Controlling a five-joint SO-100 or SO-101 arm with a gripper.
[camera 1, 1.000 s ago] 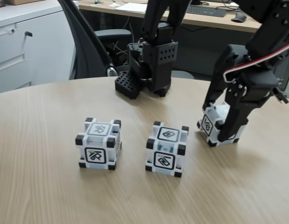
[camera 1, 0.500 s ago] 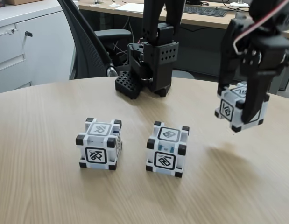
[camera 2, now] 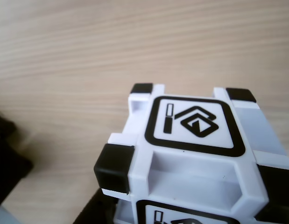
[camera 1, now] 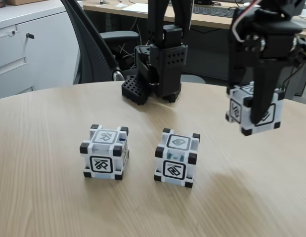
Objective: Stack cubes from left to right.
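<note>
Hanging clear of the table (camera 1: 54, 207) at right of the fixed view: held cube (camera 1: 264, 116), clamped betw. the gripper (camera 1: 251, 106) fingers, one dark finger (camera 1: 264, 94) running down its front face, cube tilted slightly. Left cube (camera 1: 104, 152) and middle cube (camera 1: 176, 158) sit on the wood, near each other, not touching, well apart from the raised one. Other view: held cube (camera 2: 191, 154) close-up w/ glyph face up, tabletop (camera 2: 65, 70) beneath.

Two white-grey cubes (camera 1: 104, 152) (camera 1: 176, 157) side by side on the table, third cube (camera 1: 252, 110) (camera 2: 191, 158) aloft at right.
</note>
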